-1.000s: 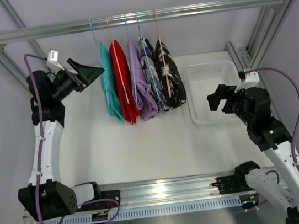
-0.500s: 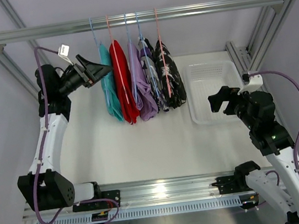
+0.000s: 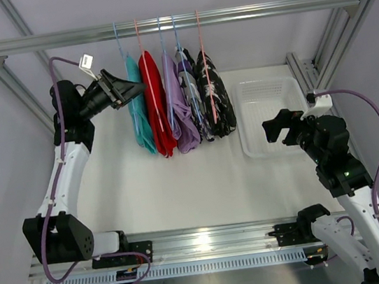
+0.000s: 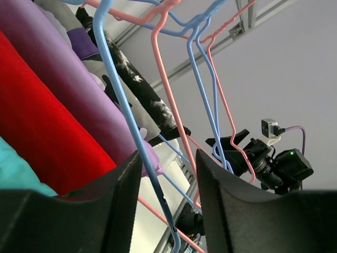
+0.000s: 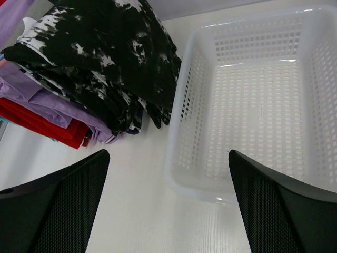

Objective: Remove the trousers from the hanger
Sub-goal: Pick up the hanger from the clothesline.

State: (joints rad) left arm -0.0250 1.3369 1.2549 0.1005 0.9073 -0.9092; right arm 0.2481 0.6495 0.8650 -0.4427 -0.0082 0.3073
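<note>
Since a second ago my left arm has swung in toward the rack, so my left claw (image 3: pixel 134 88) now sits right up against the teal trousers (image 3: pixel 138 110), near the top of the fold. From the wrist cam its fingers (image 4: pixel 118 200) are spread, with a blue hanger wire (image 4: pixel 124 105) running through the gap. Nothing is pinched as far as I can see, and teal cloth shows just beside the left finger. All five trousers hang where they were, folded over thin hangers on the metal rail (image 3: pixel 242 13). From left to right they go teal, red trousers (image 3: pixel 156 104), lilac trousers (image 3: pixel 179 111), the purple-white-black print trousers (image 3: pixel 191 92), and the black trousers with white blotches (image 3: pixel 217 99). They're bunched close together and their lower ends reach down near the white table (image 3: pixel 168 187). My right claw (image 3: pixel 279 124) has barely shifted. It's spread wide and holds nothing, hovering over the near edge of the white basket (image 3: pixel 265 103), which sits just to the right of the black pair.
</note>
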